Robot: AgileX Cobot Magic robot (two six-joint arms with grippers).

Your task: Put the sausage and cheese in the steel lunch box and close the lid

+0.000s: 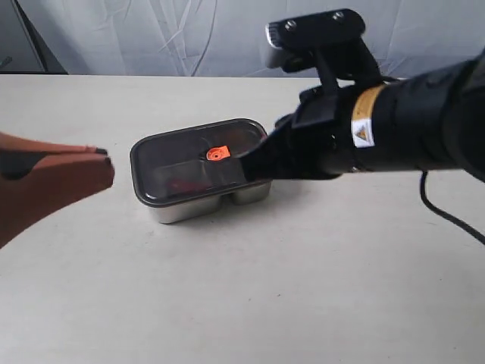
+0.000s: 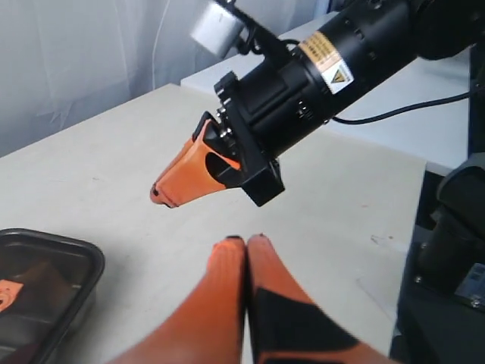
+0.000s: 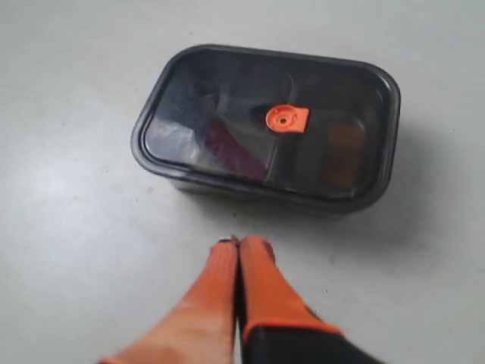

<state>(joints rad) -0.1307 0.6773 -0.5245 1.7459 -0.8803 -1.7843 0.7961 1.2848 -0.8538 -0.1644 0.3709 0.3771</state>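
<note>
The steel lunch box [image 1: 189, 209] stands mid-table with the dark smoky lid [image 1: 182, 155] lying on top, its orange valve tab [image 1: 217, 154] in the centre. Through the lid [image 3: 265, 76] the sausage [image 3: 231, 144] shows as a dim red shape in one compartment. The cheese [image 3: 345, 152] is a dull orange patch in the other. My right gripper [image 3: 240, 243] is shut and empty; it hovers beside the box's long side [image 1: 244, 165]. My left gripper [image 1: 106, 157] is also shut and empty, and it hangs left of the box, apart from it [image 2: 246, 241].
The bare pale table [image 1: 250, 288] spreads all round the box. A white cloth backdrop [image 1: 151, 34] hangs behind the far edge. A black cable [image 1: 447, 212] trails from the right arm. The left wrist view shows a second table surface [image 2: 424, 114] and dark equipment [image 2: 455, 250].
</note>
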